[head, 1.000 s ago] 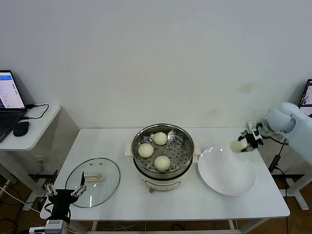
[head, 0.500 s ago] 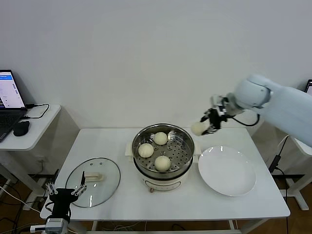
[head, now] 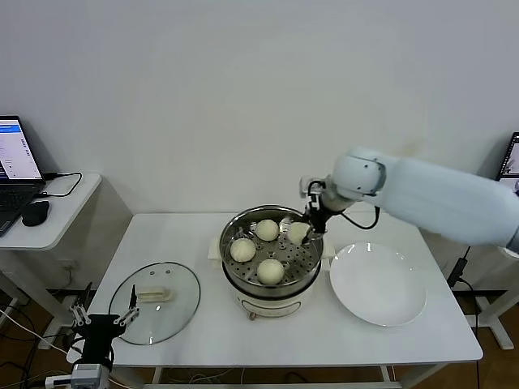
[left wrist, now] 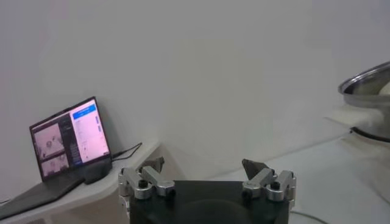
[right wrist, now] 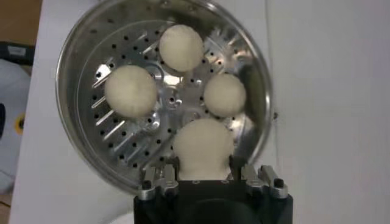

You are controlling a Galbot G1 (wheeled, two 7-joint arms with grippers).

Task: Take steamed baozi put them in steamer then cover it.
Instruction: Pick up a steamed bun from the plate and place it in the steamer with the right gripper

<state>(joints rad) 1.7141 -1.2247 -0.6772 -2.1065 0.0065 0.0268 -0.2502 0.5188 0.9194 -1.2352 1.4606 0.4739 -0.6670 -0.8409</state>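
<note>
Holding three baozi (head: 258, 250) (steamer (head: 271, 288)) — uncovered

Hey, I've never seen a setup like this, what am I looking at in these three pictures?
It is a two-armed robot at a white table. One picture looks down from its head; the other two come from cameras on its wrists. The right pincer is shut on a steamed bun, held over the steel steamer where three buns already sit. An empty white plate lies to the robot's right of the steamer, the glass lid to its left. The left pincer waits open by the lid, holding nothing.
</note>
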